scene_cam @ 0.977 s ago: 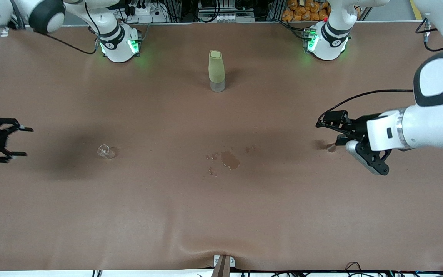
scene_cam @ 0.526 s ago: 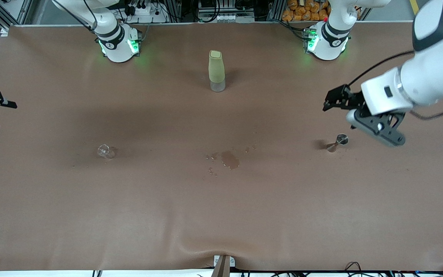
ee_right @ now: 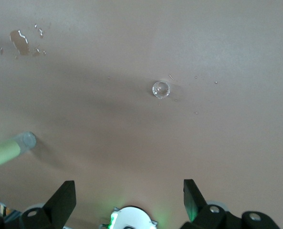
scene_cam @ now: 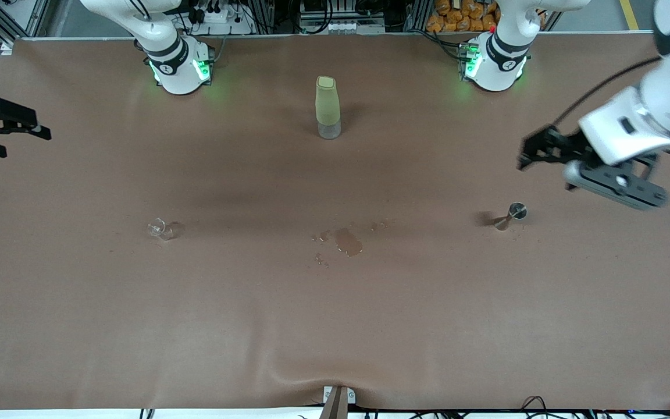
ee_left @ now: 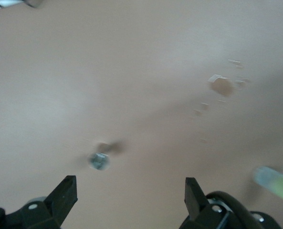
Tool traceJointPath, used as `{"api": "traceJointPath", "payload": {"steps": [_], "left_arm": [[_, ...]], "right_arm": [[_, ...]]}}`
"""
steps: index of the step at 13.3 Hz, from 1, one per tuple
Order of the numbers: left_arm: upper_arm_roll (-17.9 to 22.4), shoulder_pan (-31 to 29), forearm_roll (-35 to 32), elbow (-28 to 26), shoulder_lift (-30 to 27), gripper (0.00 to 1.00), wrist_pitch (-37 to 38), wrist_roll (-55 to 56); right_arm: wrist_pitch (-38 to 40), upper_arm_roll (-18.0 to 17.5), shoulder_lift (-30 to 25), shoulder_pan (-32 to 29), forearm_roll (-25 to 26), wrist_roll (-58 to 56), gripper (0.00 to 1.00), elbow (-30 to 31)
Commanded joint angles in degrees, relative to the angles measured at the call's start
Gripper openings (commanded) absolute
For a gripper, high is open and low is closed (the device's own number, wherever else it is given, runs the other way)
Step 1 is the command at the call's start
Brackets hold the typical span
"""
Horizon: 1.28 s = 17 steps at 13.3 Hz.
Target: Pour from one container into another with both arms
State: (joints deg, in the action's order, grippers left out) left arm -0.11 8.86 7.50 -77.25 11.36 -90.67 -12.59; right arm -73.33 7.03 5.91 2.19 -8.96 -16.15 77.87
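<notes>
A small metal jigger (scene_cam: 512, 214) stands on the brown table toward the left arm's end, also seen in the left wrist view (ee_left: 99, 161). A small clear glass cup (scene_cam: 160, 228) sits toward the right arm's end, and the right wrist view shows the cup (ee_right: 161, 89) too. My left gripper (scene_cam: 526, 156) hangs open and empty in the air, beside the jigger rather than over it; its own view shows the jaws (ee_left: 130, 195) wide apart. My right gripper (scene_cam: 27, 145) hangs open and empty at the table's end, well away from the cup, jaws (ee_right: 129, 198) spread.
A tall pale-green bottle (scene_cam: 327, 107) stands upright between the two arm bases. A small wet spill (scene_cam: 348, 241) marks the middle of the table. The right arm's base (ee_right: 131, 219) shows under the right gripper.
Both grippers have drawn back toward the base side of the table, staying open. The left one moved off the jigger toward its own end of the table.
</notes>
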Motion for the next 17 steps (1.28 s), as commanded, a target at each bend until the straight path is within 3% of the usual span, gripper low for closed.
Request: {"api": "traceJointPath", "payload": {"steps": [1,4,7,10,12,17], "left_arm": [[0.55,-2.96,-1.96,-10.17,-5.11,1.0,-8.7,-8.92],[3.44,-3.41,-2.92,-13.19,-6.61,1.0,-11.29,-9.83],[3.45,-5.78,-7.59,-14.69,-7.76,1.0,-11.29,-8.26],[3.54,-6.05,-8.28,-15.04,-9.95,1.0,-8.22,8.15],[4.24,-6.05,-10.03,-17.58,-12.67,1.0,-7.68,9.16],[3.72,-6.39,-13.04,-17.15,-13.38,1.0,-2.95,16.79]], "right_arm": [[-1.73,-7.9,-3.18,-3.77,5.15,7.16,1.0,2.81],[-1.82,-7.65,-3.28,-3.77,5.79,7.53,1.0,2.64],[-3.22,-6.86,-4.5,-3.6,7.54,7.53,1.0,3.25],[-9.62,-6.77,-6.88,-3.07,8.34,7.27,1.0,8.08],[-10.96,-6.77,-6.97,-3.33,8.69,7.27,1.0,8.09],[-11.49,-5.19,-6.71,-4.56,8.43,7.62,1.0,7.56]]}}
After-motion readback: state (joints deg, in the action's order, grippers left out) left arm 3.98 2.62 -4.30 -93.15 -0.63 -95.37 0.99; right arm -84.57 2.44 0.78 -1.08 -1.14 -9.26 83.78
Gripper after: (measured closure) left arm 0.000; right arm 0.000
